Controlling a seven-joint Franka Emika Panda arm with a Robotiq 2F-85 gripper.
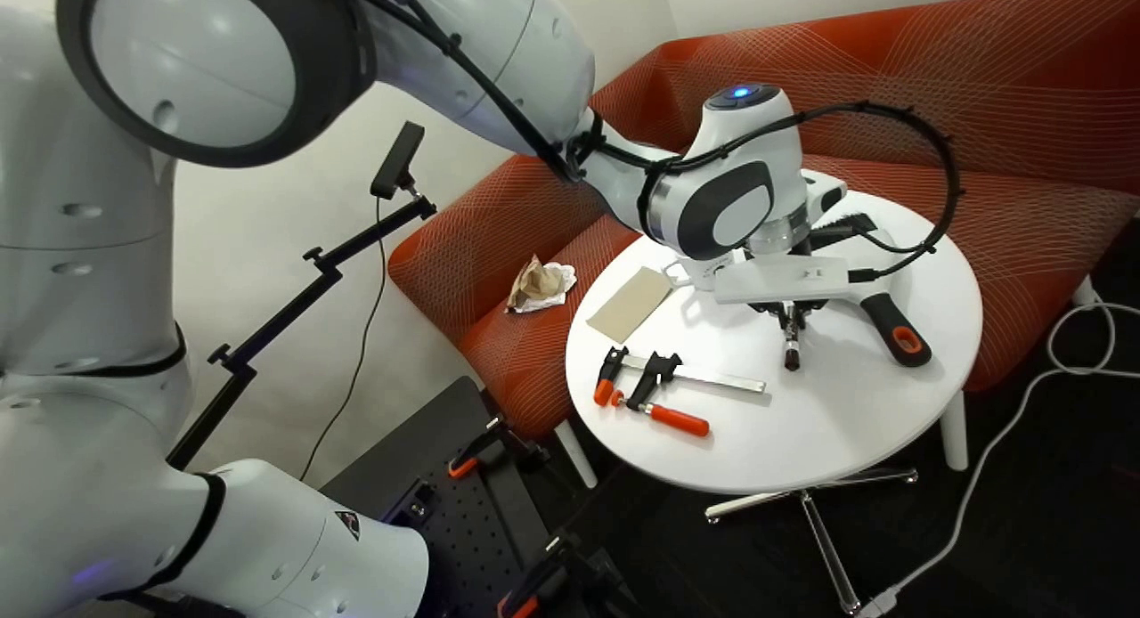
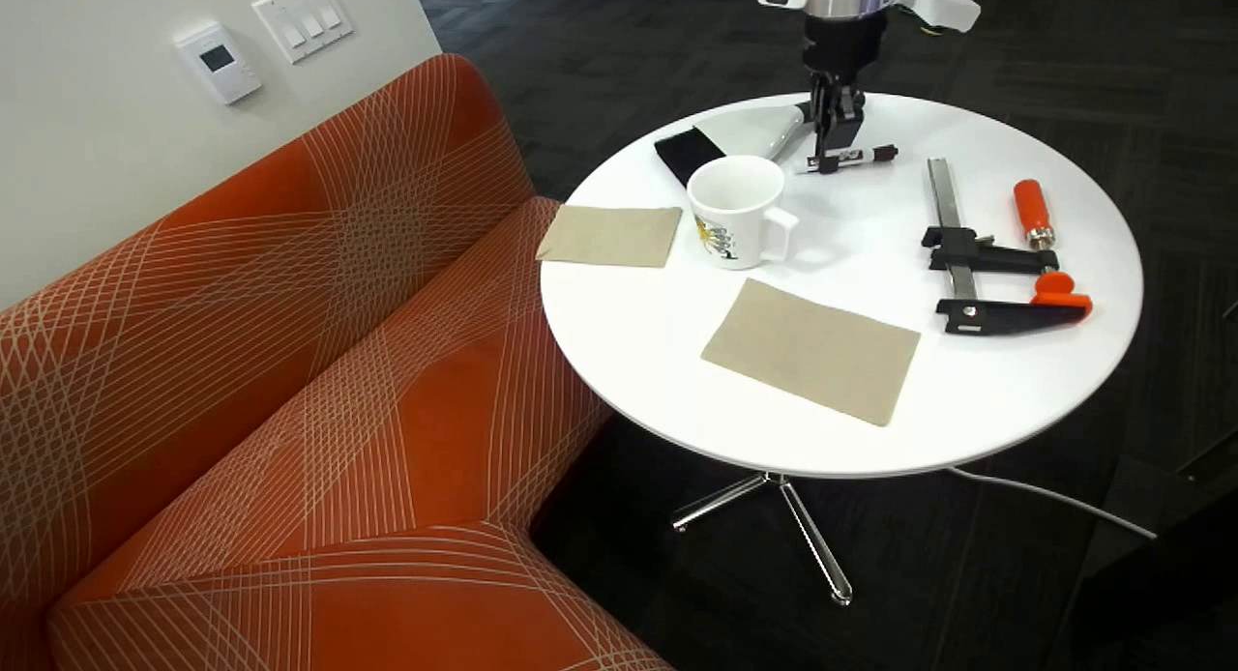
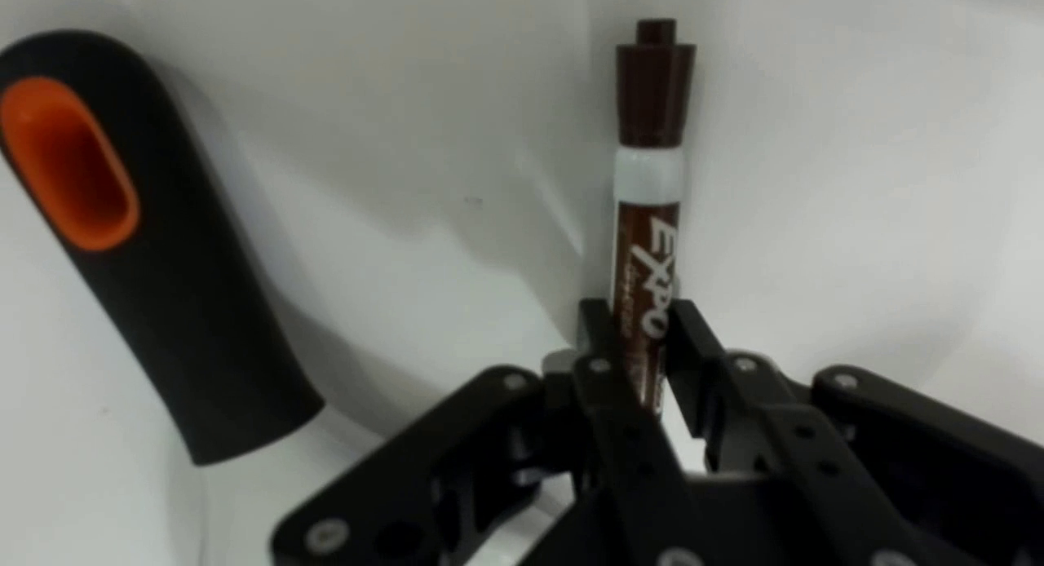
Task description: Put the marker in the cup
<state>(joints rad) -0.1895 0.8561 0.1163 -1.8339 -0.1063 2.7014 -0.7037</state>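
One sofa (image 2: 319, 362), orange with pale crossing lines, shows in both exterior views. One white robot arm (image 1: 499, 30) reaches over one round white table (image 2: 629, 352). On the table lies what looks like one hand brush (image 3: 204, 321), its black handle pierced by one orange-lined hole. Three clamps can be counted in an exterior view: one (image 1: 659, 373) lies on the table, and two more (image 1: 461, 468) (image 1: 524, 607) sit in the dark area near the arm's base.

The arm ends in one gripper (image 3: 639, 313) with two black fingers, low over the table and near the brush handle. Two brown napkins (image 2: 812, 352) (image 2: 609, 236) lie flat on the table, apart from each other. One crumpled paper (image 1: 539, 284) rests on the sofa seat.

One white cup (image 2: 730, 226), with one handle and a printed picture, stands upright just beside both napkins. One marker (image 3: 648, 223) is smallest: white, with a brown label and one dark cap. The gripper is closed on it, a finger against each side. The marker is outside the cup but near it, cap end pointing away; I cannot tell whether it touches the table.
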